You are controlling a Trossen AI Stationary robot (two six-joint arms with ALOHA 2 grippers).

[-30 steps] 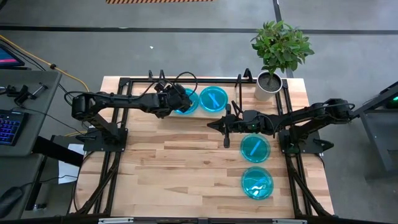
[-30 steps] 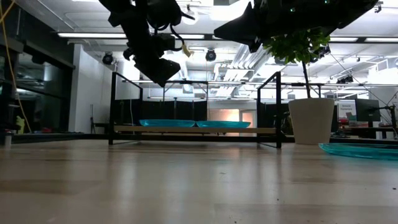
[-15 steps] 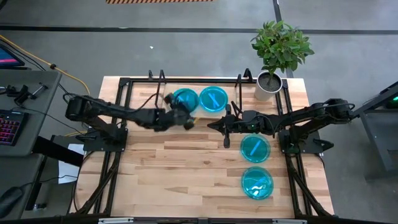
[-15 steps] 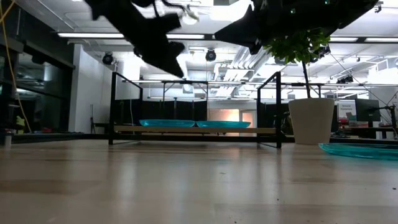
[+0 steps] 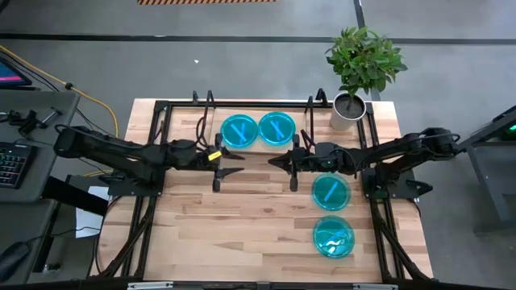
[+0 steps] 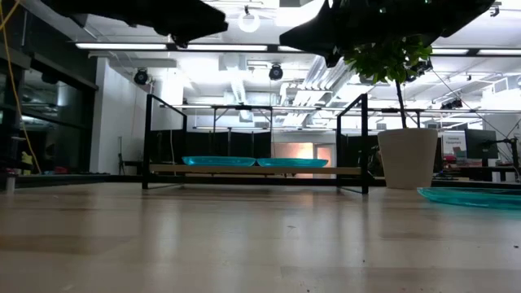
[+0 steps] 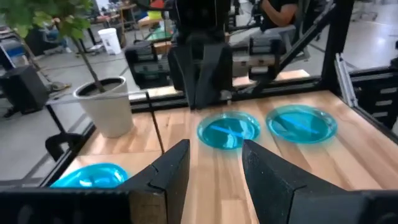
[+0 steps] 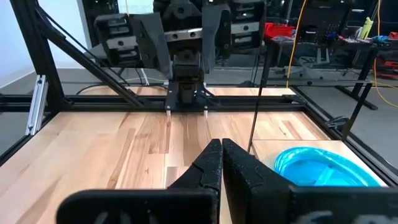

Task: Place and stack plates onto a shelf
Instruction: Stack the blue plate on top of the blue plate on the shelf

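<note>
Item: left arm pulled back empty after a shelf drop.

I log the left gripper [image 5: 239, 160] spread open and holding nothing, now off the shelf [image 5: 258, 118] it hovered over a second ago. The right gripper [image 5: 274, 161] is pinched closed, empty, unmoved. Plates: two spots filled on the shelf [image 5: 239, 130] [image 5: 276, 128], two left on the table [image 5: 330, 192] [image 5: 334, 236].

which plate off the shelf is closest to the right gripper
The plate just in front of the right gripper, nearer the plant; the other loose plate lies farther toward the table's front edge.
</note>
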